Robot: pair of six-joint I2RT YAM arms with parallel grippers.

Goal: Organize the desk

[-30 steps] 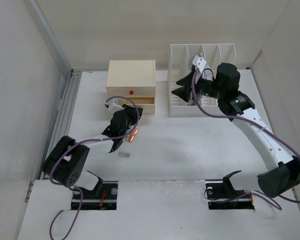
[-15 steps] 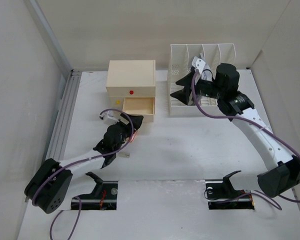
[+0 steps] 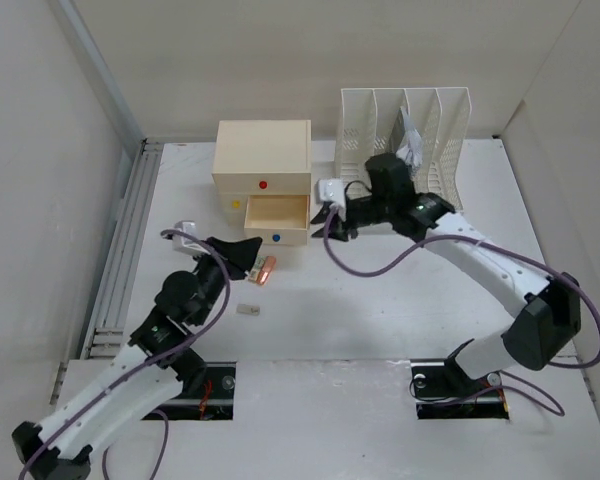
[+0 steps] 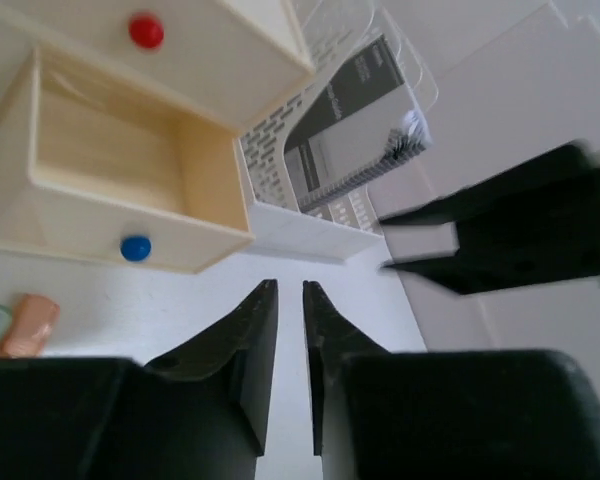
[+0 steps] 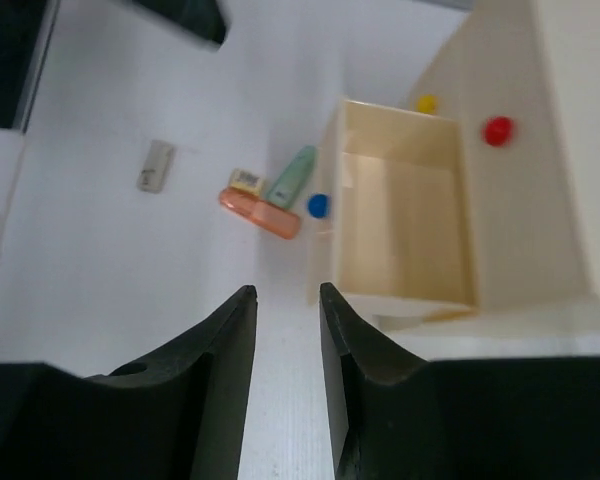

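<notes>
Large flat white bench [image 3: 400,300], walled in pale panels, fills the view beneath both arms, and most of the small items on it are still loose. At its 11 o'clock stands a cream wooden drawer box [image 3: 262,150] with its lower drawer [image 3: 276,212] pulled out. At 1 o'clock a white slotted file rack [image 3: 450,130] holds a grey spiral notebook [image 4: 355,120]. Loose at the drawer's 6 o'clock lie an orange capsule-shaped piece [image 3: 265,270], a pale green tube [image 5: 292,176] and a small grey chip [image 3: 247,310]. The left claw [image 4: 290,292] is almost clenched and empty; the right claw [image 5: 288,293] is slightly parted, also empty. Both hover near the drawer, so they could collide. A nearly clenched claw might shove the pieces, and the right arm's purple cable [image 3: 365,268] could sweep them.
</notes>
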